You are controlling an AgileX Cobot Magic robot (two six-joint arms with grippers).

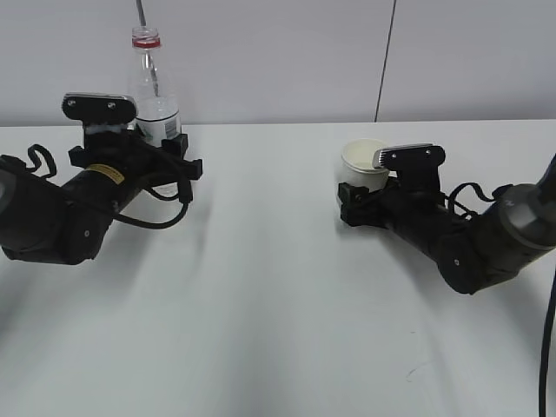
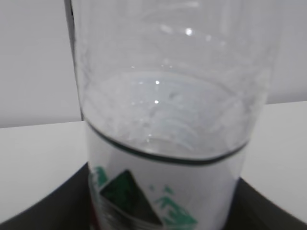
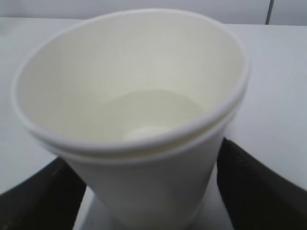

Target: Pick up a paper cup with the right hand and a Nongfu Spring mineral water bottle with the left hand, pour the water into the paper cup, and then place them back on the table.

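Observation:
The Nongfu Spring mineral water bottle (image 1: 156,102) stands upright at the back left of the table (image 1: 278,313), uncapped, with its red neck ring showing. My left hand gripper (image 1: 162,149) is shut on its labelled middle. In the left wrist view the bottle (image 2: 168,110) fills the frame, black fingers (image 2: 43,206) against both sides and the water line just above the label. The paper cup (image 1: 363,162) stands upright right of centre. My right hand gripper (image 1: 354,205) is open around its lower body. In the right wrist view the cup (image 3: 139,86) sits between the fingers (image 3: 259,187).
A grey wall rises behind the table's far edge, with a dark vertical line (image 1: 387,52) on it and a thin rod (image 1: 140,13) above the bottle. Bare white tabletop lies between the two arms and in front of them.

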